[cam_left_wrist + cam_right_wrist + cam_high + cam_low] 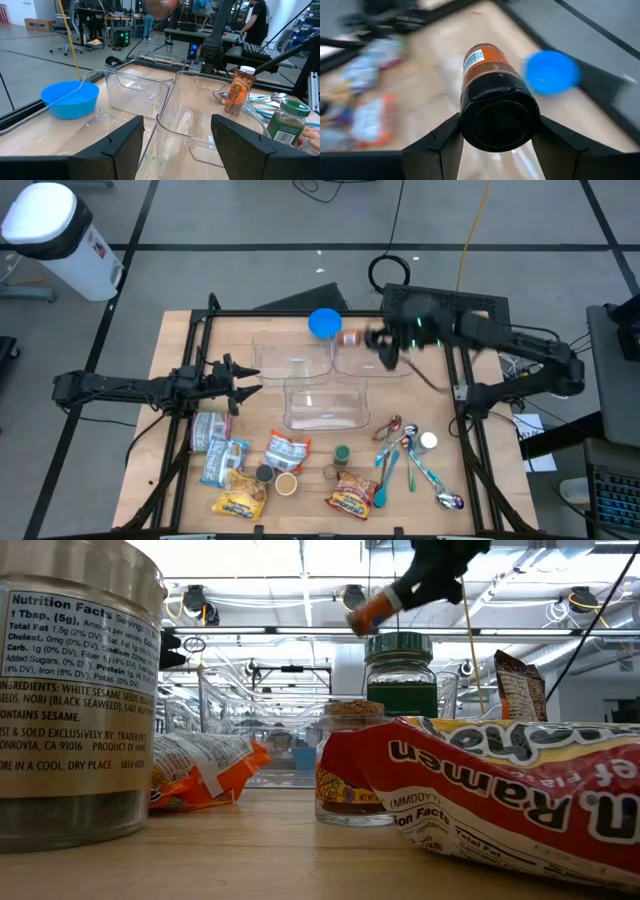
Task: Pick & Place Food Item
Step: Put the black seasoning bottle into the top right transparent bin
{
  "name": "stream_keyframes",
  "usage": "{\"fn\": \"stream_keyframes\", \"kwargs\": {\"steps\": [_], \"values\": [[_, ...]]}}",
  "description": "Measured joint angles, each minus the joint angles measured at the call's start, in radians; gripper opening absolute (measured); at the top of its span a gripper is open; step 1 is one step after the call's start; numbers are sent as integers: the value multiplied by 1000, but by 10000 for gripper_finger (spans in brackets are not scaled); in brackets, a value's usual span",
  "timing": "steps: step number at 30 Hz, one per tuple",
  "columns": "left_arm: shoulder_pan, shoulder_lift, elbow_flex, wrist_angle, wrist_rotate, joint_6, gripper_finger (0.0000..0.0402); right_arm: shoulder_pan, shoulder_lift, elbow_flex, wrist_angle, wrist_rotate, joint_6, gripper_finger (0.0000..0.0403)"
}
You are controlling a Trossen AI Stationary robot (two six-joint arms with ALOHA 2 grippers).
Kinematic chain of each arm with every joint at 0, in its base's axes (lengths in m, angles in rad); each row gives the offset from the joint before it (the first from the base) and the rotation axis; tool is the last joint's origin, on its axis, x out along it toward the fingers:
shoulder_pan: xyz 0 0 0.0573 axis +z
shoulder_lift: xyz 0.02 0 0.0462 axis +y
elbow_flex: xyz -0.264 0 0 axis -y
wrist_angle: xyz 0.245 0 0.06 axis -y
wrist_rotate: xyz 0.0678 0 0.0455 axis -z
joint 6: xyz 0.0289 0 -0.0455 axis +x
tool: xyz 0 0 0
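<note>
Orange-brown contents show through the spice jar (487, 67), which has a black cap facing my right wrist camera and a white barcode label near its far end. My right tool (495, 142) is clenched on it, one finger each side of the cap end, and holds it on its side in the air. From above, the jar hangs at the far side of the bench (180, 350), over the right-hand clear container (375, 360) and just beside the blue bowl (324, 324). The low view confirms it is well off the surface.

My judgement is that the carry is under way and the release is not yet due. To do it well, I should slow the arm, settle the jar squarely over the chosen container, lower it inside the walls, then let go so it neither bounces nor rolls.

My left tool (238, 383) waits released at the left, pointing at the near clear container (325, 402), holding nothing.
</note>
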Motion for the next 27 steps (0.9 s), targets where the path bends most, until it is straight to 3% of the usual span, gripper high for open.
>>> {"fn": "stream_keyframes", "kwargs": {"steps": [5, 11, 18, 27], "values": [[0, 0, 0, 0, 0, 0, 241, -166, 161, 230, -284, 4, -68, 195], [0, 0, 0, 0, 0, 0, 241, -262, 344, 419, -581, 4, -136, 195], [0, 0, 0, 0, 0, 0, 241, -298, 468, 445, -799, 11, -207, 195], [0, 0, 0, 0, 0, 0, 241, -310, 559, 445, -819, 56, -210, 196]]}}
